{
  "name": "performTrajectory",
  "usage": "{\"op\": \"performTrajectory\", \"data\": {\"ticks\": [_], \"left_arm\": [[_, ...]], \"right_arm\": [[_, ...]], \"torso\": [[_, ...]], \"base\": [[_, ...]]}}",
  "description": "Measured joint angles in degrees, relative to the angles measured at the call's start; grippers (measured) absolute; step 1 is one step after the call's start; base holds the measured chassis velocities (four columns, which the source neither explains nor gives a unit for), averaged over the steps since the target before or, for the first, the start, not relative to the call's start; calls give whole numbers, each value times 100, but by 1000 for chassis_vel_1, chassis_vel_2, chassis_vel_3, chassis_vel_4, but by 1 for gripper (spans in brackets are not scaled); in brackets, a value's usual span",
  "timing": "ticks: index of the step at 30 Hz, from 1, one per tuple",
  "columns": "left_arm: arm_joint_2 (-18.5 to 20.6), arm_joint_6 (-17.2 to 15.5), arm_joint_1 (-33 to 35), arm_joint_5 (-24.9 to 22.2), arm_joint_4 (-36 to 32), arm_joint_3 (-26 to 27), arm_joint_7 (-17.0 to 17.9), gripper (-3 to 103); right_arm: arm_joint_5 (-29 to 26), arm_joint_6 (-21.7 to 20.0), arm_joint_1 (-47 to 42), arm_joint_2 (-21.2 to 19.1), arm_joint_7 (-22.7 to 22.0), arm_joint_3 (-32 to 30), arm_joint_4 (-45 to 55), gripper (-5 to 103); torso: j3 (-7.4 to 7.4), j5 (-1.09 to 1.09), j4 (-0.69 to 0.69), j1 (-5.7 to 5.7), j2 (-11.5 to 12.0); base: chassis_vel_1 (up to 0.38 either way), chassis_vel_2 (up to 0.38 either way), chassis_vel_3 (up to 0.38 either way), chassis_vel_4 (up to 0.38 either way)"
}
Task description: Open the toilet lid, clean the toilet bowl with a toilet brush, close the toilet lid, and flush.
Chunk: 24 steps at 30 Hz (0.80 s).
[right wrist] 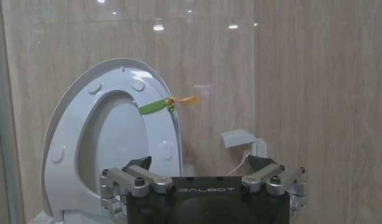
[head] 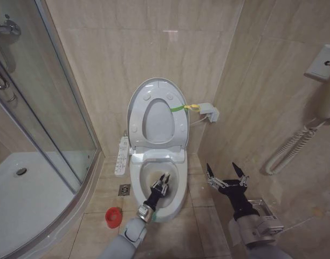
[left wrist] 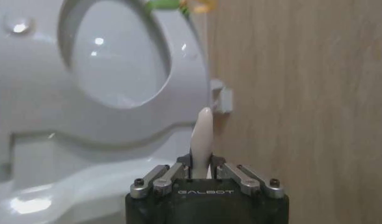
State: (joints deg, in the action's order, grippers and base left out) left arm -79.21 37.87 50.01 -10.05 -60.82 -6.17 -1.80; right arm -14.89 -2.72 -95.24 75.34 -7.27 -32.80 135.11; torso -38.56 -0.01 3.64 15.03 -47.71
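Lid-opening is done: glossy white oval toilet lid (head: 157,110) stands upright at twelve o'clock; left gripper (head: 163,181) clamps thin white toilet brush (left wrist: 201,140) inside white ceramic toilet bowl (head: 178,186), scrubbing underway; right gripper (head: 227,171) spread wide at four o'clock; closing, flushing remain.

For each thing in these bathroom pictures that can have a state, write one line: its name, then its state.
toilet lid: raised, upright against wall
toilet bowl: uncovered
toilet brush: handle gripped
left gripper: shut on brush, over bowl
right gripper: open, beside toilet
red holder: on floor
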Motion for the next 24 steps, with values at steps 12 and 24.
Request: {"op": "performTrajectory", "data": {"ticks": [12,24], "left_arm": [[-169,54,-394,-92,796,148,-24,19],[102,-232,298,-68,-934,-80,59,19]], "right_arm": [[0,0,0,0,0,0,0,100],[0,0,0,0,0,0,0,100]], "torso": [[0,0,1,0,0],[0,0,0,0,0]], "base": [[0,0,0,0],[0,0,0,0]]}}
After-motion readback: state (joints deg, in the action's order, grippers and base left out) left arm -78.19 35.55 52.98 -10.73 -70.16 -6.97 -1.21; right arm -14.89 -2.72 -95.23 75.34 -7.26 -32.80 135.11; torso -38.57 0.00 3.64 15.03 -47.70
